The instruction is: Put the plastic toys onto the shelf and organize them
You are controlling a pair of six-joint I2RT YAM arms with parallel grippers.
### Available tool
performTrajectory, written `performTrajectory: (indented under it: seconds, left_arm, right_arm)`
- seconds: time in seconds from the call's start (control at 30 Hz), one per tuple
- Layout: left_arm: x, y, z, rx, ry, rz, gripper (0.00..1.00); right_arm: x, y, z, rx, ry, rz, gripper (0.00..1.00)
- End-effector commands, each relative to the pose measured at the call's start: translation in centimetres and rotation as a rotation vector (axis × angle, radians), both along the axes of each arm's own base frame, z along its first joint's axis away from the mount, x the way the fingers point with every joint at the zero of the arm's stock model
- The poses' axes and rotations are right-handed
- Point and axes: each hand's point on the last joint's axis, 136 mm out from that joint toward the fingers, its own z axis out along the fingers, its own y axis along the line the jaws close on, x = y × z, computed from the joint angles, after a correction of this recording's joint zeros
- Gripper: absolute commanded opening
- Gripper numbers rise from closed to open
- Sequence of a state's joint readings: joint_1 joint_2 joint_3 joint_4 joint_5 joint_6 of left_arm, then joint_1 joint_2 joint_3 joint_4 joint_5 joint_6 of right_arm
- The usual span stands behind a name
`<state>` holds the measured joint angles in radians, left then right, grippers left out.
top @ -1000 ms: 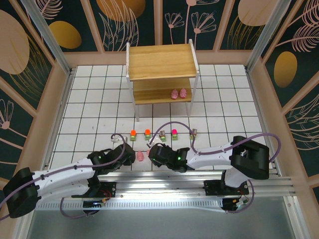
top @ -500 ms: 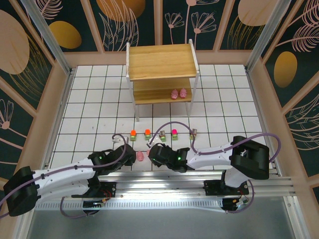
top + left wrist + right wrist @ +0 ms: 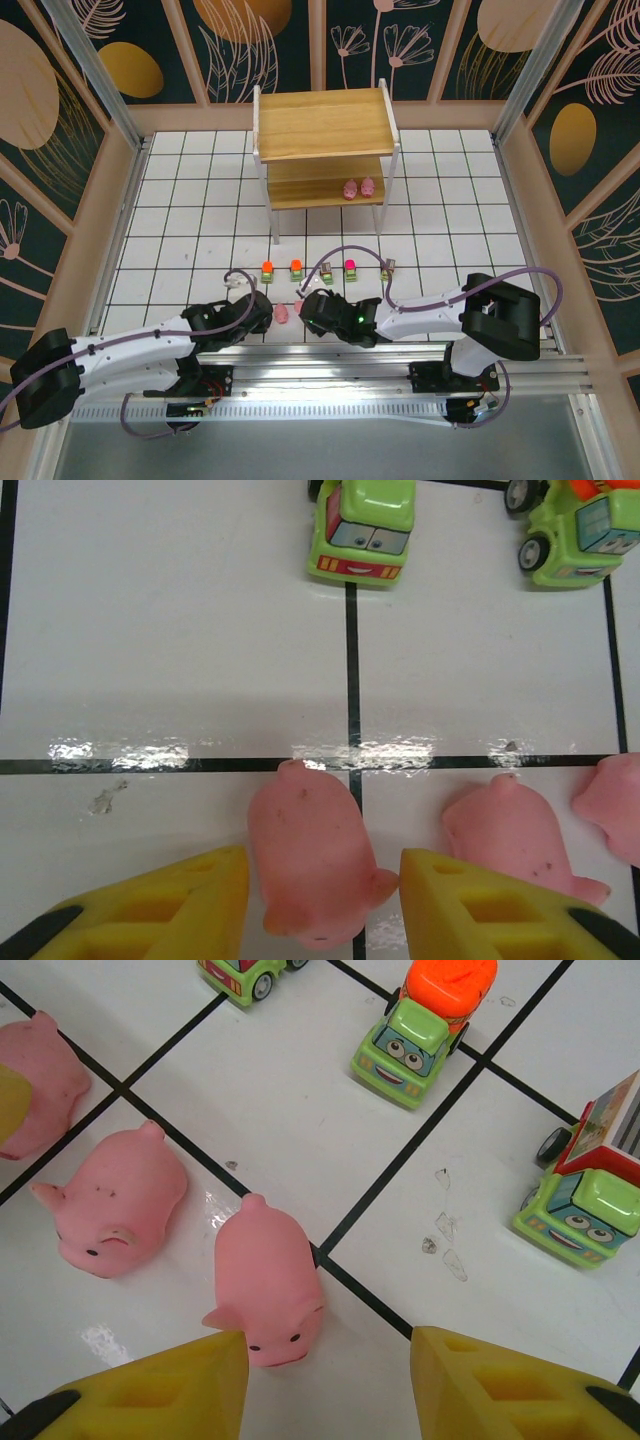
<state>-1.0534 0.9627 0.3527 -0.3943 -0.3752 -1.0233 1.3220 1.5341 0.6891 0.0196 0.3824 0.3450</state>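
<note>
Fingers of the open left gripper are straddling a pink pig, needing centred, gentle closure; right gripper open too.

You are looking at a white table ruled with black grid lines and edged by a pale wooden ledge. Dark teal walls enclose it on three sides, drawn with thin leaves and flowers, set with golden ovals and split by wooden battens. Slanted metal posts rise at the far corners. The shelf stands near the back wall. A metal rail crosses the near edge. Light leaves a glare streak on the glossy surface, and there are small scuffs.
</note>
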Motion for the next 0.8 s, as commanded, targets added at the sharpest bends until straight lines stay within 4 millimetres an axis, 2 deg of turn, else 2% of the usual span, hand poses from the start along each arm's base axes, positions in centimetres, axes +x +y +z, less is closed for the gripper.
performTrajectory:
  seconds: [0.0, 0.17, 0.5, 0.77]
  left_arm:
    - [-0.29, 0.62, -0.67, 0.041, 0.021, 0.022, 0.43]
    - [-0.49, 0.41, -1.57, 0.068, 0.043, 0.019, 0.43]
    - [-0.38, 0.35, -1.16, 0.077, 0.015, 0.037, 0.41]
    - [-0.09, 0.21, -0.73, 0.094, 0.000, 0.022, 0.29]
  right_arm:
    - [-0.08, -0.09, 0.47, 0.019, -0.011, 0.009, 0.47]
    - [-0.06, -0.10, 0.48, 0.022, -0.014, 0.011, 0.47]
    - [-0.05, -0.50, 0.20, 0.017, -0.011, 0.007, 0.48]
    - [0.22, -0.62, 0.62, 0.022, -0.024, 0.003, 0.47]
